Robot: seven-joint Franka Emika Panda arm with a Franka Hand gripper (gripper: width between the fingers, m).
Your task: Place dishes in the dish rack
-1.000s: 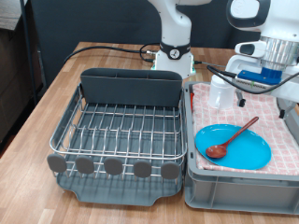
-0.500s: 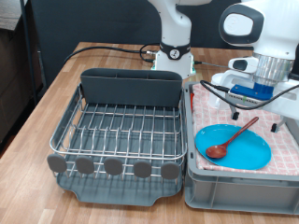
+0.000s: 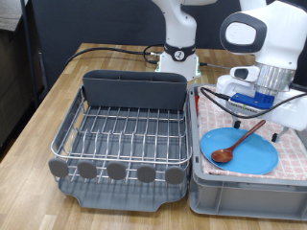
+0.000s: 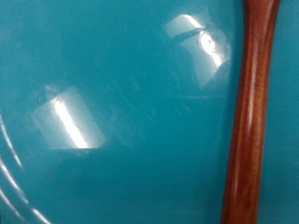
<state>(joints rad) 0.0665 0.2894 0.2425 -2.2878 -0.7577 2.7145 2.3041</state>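
The light-blue plate (image 3: 251,153) lies in the grey bin on the exterior view's right. The reddish-brown wooden spoon (image 3: 240,142) lies across it, bowl towards the bottom left. My gripper (image 3: 252,113) hangs low over the far part of the plate, just above the handle's upper end. Its fingers do not show in the wrist view, which is filled by the plate (image 4: 112,112) and the spoon handle (image 4: 250,121). The white mug is hidden behind my hand. The silver wire dish rack (image 3: 125,134) on its dark grey tray stands on the left with nothing in it.
The grey bin (image 3: 240,196) lined with red-and-white checked cloth (image 3: 211,110) stands close against the rack's right side. The robot base (image 3: 178,57) and black cables (image 3: 125,50) are behind the rack. The wooden table (image 3: 38,125) shows at the left.
My hand has moved towards the exterior view's left and down over the plate. It now covers the white mug, which showed one second ago. The plate and spoon have not moved.
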